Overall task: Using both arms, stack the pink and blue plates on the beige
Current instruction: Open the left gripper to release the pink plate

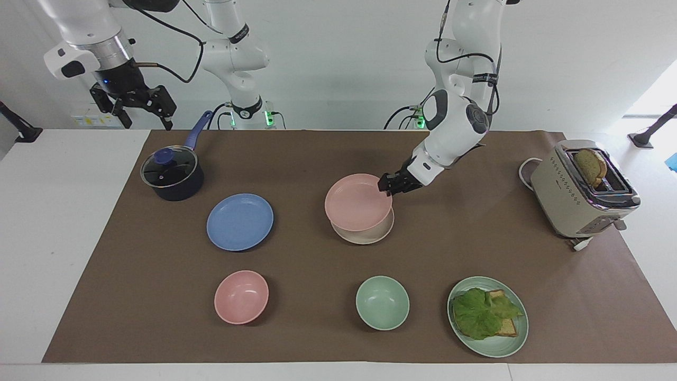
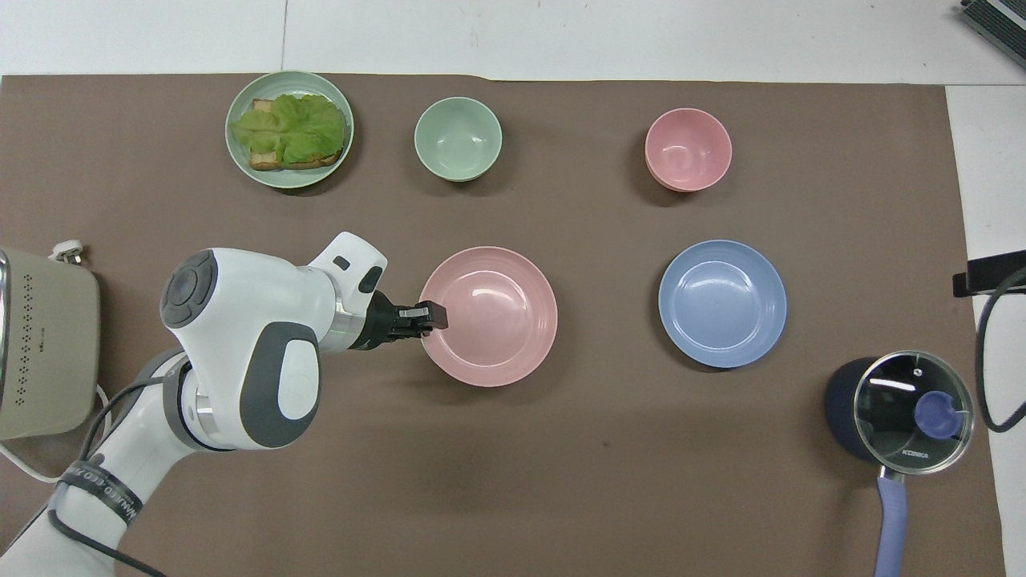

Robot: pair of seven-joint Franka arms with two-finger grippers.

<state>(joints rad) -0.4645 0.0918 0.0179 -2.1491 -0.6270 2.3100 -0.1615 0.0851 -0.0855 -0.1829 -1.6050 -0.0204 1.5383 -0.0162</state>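
Observation:
My left gripper (image 1: 390, 186) (image 2: 433, 316) is shut on the rim of the pink plate (image 1: 355, 203) (image 2: 493, 320). That plate hangs slightly tilted, close over the beige plate (image 1: 365, 236), whose rim shows beneath it in the facing view. I cannot tell whether the two touch. From overhead the beige plate is hidden under the pink one. The blue plate (image 1: 239, 221) (image 2: 721, 303) lies flat on the mat, toward the right arm's end. My right gripper (image 1: 147, 120) waits open and raised over the table edge beside the pot, holding nothing.
A dark pot with a glass lid (image 1: 172, 174) stands near the right arm. A toaster (image 1: 582, 190) holding bread sits at the left arm's end. Farther from the robots are a pink bowl (image 1: 241, 296), a green bowl (image 1: 382, 302) and a green plate with lettuce sandwich (image 1: 487, 317).

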